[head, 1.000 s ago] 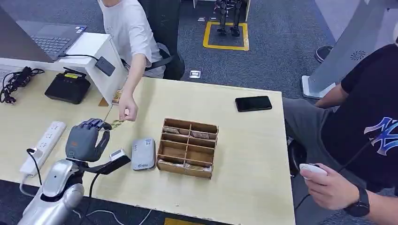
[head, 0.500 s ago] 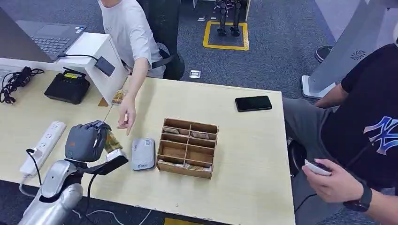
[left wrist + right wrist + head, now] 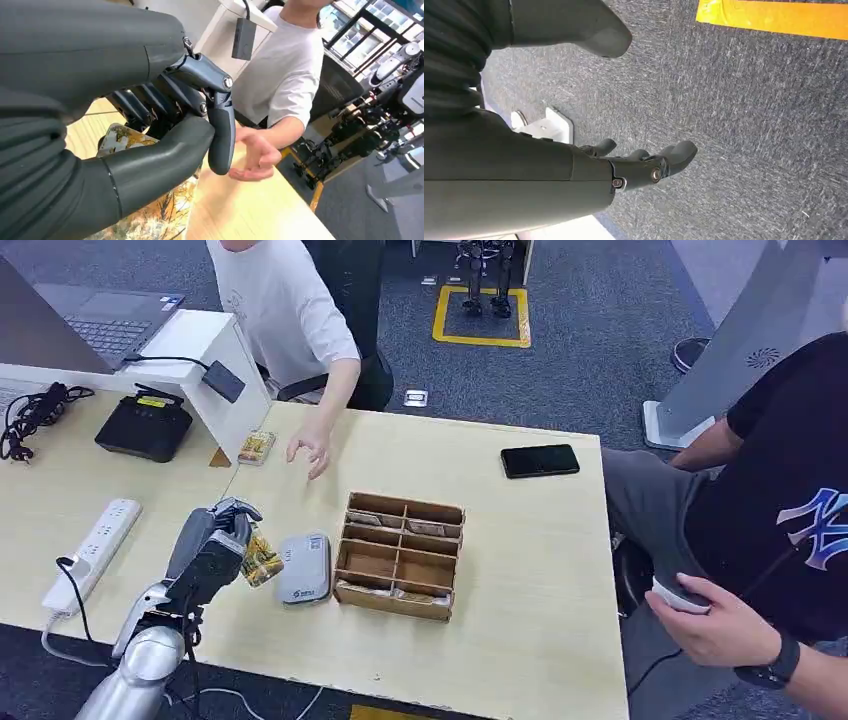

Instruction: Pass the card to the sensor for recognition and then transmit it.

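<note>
Left hand gripping the card just beside the sensor.

The patterned yellow card is sitting between thumb and fingers, its free end reaching toward the grey sensor on the worktop, left of the wooden divided box. Since half a second ago the hand is turning and carrying the card nearer the sensor, while the person's hand is drawing back. Sensor label unreadable. Right hand is hanging over carpet, fingers apart, holding nothing.

High head view down over table; close wrist views.
</note>
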Controlling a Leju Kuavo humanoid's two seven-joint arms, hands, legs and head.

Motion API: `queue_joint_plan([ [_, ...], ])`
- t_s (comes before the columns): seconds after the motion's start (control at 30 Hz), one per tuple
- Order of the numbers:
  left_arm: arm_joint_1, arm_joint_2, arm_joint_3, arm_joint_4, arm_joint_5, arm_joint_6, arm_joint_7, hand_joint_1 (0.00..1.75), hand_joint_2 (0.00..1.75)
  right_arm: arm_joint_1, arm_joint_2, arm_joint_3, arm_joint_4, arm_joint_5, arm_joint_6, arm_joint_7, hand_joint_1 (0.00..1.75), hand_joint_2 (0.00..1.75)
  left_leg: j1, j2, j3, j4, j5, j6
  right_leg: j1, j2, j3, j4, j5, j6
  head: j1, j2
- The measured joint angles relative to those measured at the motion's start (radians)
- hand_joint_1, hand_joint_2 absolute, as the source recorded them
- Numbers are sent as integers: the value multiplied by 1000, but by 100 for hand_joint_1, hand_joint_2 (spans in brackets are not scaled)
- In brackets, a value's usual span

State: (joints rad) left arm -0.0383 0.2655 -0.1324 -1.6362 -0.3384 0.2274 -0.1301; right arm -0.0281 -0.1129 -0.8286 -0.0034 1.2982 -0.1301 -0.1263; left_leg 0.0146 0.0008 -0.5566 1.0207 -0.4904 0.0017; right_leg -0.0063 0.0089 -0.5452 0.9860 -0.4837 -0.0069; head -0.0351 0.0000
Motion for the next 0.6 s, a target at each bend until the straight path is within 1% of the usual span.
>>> queue_joint_plan([
  [0.27,0,-7,8,0,21,-8,-5,175,175,0,0,0,0,2,0,-2,0,175,0,0,0,0,0,0,0,0,0,0,0,0,0,0],
  [0.43,-1,-8,17,0,28,-2,-8,175,175,0,0,0,0,4,0,-4,0,175,0,0,0,0,0,0,0,0,0,0,0,0,0,0],
  [0.5,-5,-10,18,2,19,22,-22,175,175,-1,0,0,0,10,2,-5,0,175,0,0,0,0,0,0,0,0,0,0,0,0,0,0],
  [0.6,-21,-18,25,12,1,75,-40,175,175,-3,1,0,0,12,2,-8,0,175,0,0,0,0,0,0,0,0,0,0,0,0,0,0],
])
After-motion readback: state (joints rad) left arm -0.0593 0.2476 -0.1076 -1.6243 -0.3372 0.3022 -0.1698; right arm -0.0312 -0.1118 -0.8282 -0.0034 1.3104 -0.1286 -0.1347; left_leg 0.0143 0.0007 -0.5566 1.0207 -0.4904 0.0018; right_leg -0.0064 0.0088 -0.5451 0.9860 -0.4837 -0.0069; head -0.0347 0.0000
